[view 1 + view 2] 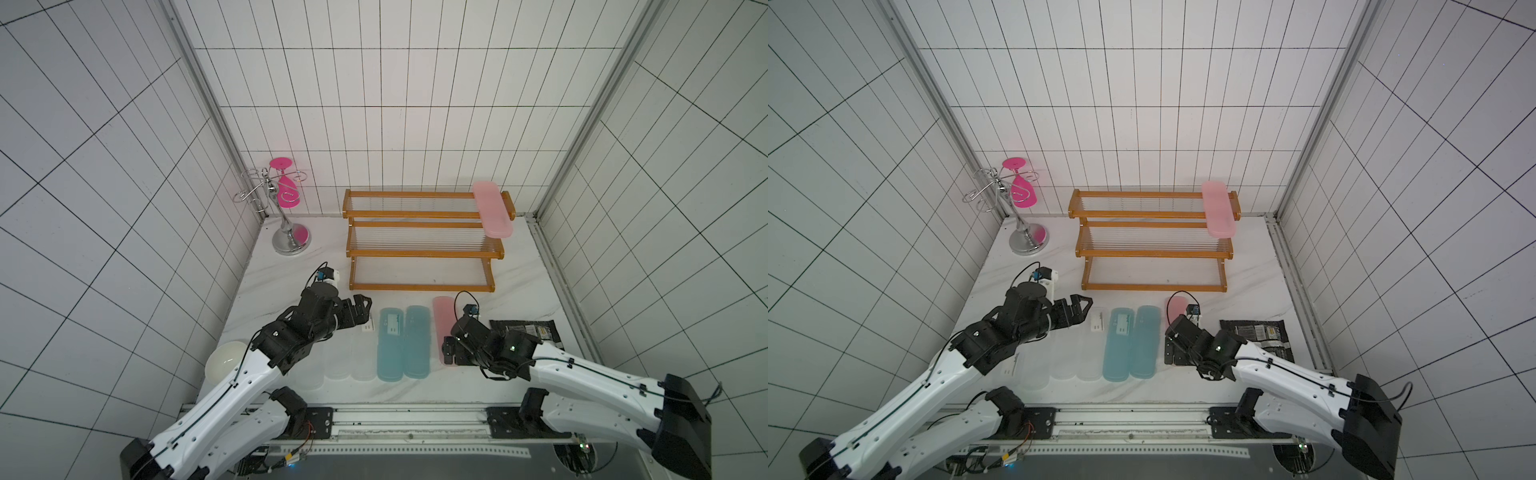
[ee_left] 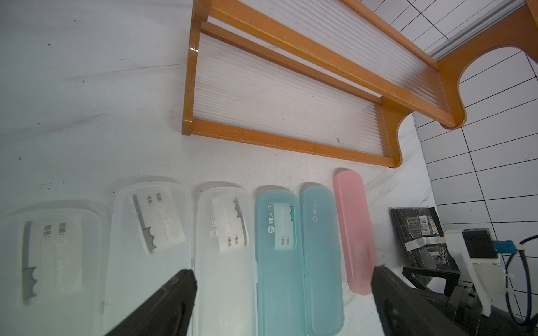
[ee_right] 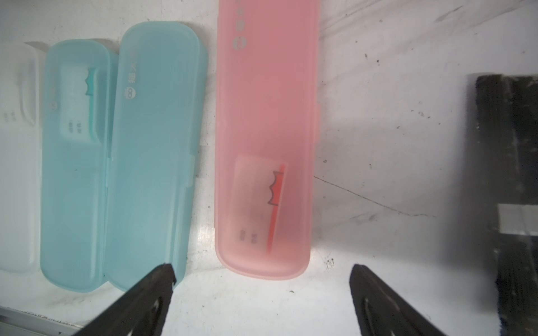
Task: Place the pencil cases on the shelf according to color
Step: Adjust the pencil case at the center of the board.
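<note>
The orange-framed shelf [image 1: 422, 252] stands at the back, and one pink pencil case [image 1: 492, 210] lies across the right end of its top tier. On the table in front lie, side by side, three frosted clear cases [image 2: 224, 250], two teal cases [image 1: 390, 345] [image 1: 417, 340] and a second pink case [image 3: 266, 131]. My right gripper [image 3: 262, 272] hangs open just over the near end of that pink case, its jaws wider than the case and holding nothing. My left gripper [image 2: 283, 276] is open and empty above the clear and teal cases.
A chrome wire stand with a pink glass [image 1: 286, 208] stands at the back left. A black foil packet [image 1: 528, 330] lies right of the pink case, beside my right arm. A white bowl [image 1: 226, 361] sits at the table's front left. Tiled walls close in three sides.
</note>
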You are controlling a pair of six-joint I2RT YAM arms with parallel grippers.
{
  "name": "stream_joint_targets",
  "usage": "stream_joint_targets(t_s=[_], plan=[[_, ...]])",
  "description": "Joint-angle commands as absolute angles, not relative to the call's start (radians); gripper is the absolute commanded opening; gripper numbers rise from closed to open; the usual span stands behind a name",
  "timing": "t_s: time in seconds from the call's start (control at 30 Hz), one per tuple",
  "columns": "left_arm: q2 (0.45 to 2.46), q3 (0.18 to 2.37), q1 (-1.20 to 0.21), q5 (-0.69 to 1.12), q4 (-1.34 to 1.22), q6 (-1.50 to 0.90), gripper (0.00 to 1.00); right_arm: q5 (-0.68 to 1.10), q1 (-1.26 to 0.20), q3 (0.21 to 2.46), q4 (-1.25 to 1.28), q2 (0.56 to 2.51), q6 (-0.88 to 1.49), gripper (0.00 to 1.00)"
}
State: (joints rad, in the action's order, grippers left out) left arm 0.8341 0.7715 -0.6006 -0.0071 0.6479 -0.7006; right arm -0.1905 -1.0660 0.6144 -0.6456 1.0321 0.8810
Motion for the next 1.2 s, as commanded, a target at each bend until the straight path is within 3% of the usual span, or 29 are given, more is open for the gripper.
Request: stream_joint_targets(t_s=[0.0, 0.27, 0.63, 1.17], plan=[[0.826, 0.770, -0.602, -0.009, 0.639, -0.707, 0.98, -0.187, -1.058, 0.608, -0.676, 1.085, 0.864, 0.98], [0.809, 0.767, -0.604, -0.006, 0.648, -0.709, 0.98, -0.179, -1.059, 0.668, -0.618, 1.294, 0.826, 0.99], [0.792, 0.761, -0.603, -0.009, 0.661, -0.700, 0.98, -0.197, -1.060, 0.730, -0.603, 1.425, 0.823, 0.97], [0.795, 0.755, -0.603, -0.012, 0.654, -0.696, 0.98, -0.177, -0.987, 0.592, -0.646, 0.977, 0.806, 0.97]])
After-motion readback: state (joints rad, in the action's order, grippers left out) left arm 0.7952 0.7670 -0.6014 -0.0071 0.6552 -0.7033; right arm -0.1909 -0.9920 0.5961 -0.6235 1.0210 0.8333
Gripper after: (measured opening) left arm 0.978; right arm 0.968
